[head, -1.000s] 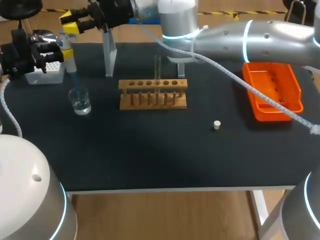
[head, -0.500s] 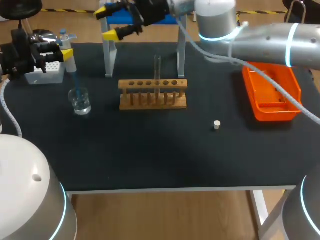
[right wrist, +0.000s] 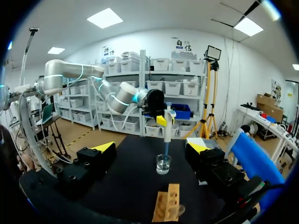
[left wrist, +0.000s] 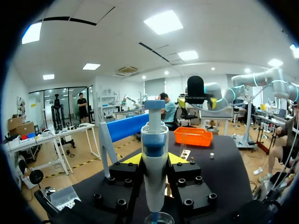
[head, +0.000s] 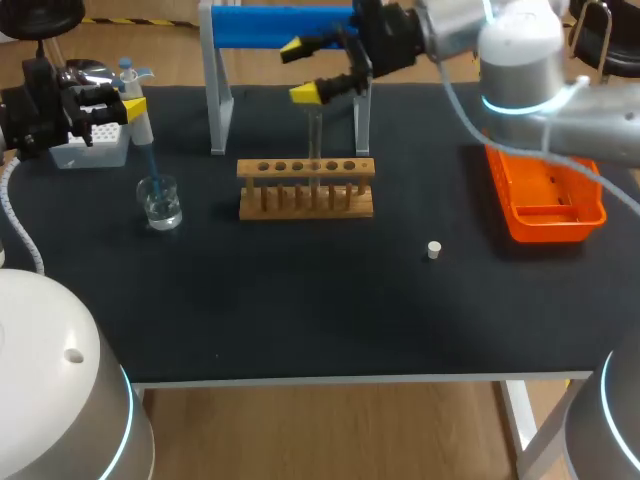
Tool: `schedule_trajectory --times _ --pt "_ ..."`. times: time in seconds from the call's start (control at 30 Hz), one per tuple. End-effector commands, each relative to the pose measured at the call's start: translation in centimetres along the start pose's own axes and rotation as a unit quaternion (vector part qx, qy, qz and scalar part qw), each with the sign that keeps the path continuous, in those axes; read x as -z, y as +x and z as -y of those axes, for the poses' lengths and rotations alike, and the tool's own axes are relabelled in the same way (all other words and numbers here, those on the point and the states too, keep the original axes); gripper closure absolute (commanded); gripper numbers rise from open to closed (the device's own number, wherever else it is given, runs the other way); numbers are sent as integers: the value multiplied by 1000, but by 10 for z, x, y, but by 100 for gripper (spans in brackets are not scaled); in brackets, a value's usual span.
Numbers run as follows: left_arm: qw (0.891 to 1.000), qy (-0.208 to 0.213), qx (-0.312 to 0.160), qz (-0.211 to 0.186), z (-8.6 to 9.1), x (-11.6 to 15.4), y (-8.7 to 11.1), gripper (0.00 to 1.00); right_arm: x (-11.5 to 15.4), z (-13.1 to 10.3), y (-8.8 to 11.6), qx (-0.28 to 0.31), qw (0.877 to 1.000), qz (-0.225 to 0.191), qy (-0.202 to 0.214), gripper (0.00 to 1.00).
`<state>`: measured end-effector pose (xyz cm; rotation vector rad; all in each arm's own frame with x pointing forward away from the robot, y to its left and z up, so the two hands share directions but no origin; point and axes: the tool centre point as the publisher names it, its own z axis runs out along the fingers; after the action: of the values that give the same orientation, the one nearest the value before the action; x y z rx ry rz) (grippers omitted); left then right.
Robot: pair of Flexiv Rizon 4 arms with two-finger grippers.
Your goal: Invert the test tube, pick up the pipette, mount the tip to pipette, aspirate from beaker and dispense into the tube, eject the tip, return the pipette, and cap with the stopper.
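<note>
Glass beaker [head: 160,203] sits toward the far left of the dark desk [head: 300,310]. The pipette [head: 140,135] hangs straight down into it with its thin blue tip dipping into the water, kept upright, I'd guess, so it can draw liquid cleanly. The left claw [head: 130,107] is clamped on the pipette's body from both sides, just beside the white tip box [head: 90,145], which looks like the supply of tips. To the right of the beaker stands the wooden rack [head: 306,190], with the test tube [head: 315,140] upright in one of its middle holes, steadied there to take the liquid. The right claw [head: 305,68] hovers above and a little beyond the tube, its yellow fingers spread wide with nothing between them. It is close to the blue stand [head: 270,25] at the far edge, which is presumably where the pipette goes back. The little white stopper [head: 433,250] lies alone on the desk, nearer than the rack and to its right, within reach for capping. The orange tray [head: 545,190] at the right seems meant for the spent tip.
</note>
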<state>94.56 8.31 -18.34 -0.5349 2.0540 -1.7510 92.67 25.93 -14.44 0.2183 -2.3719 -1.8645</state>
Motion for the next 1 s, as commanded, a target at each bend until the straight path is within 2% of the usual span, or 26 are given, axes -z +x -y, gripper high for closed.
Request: schedule_trajectory --times 0.03,0.2,0.47,0.73,1.0 --pt "1000 -1 0 1 1 0 1 100 22 20 16 -1 998 64 -7 0" --pt "1000 -1 0 1 1 0 1 100 31 43 8 -7 997 77 -12 0" --pt "1000 -1 0 1 1 0 1 100 33 72 -9 -10 995 98 11 0" --pt "1000 -1 0 1 1 0 1 100 33 89 -27 -11 994 105 22 0" --pt "1000 -1 0 1 1 0 1 100 29 103 -46 -11 995 91 44 0"
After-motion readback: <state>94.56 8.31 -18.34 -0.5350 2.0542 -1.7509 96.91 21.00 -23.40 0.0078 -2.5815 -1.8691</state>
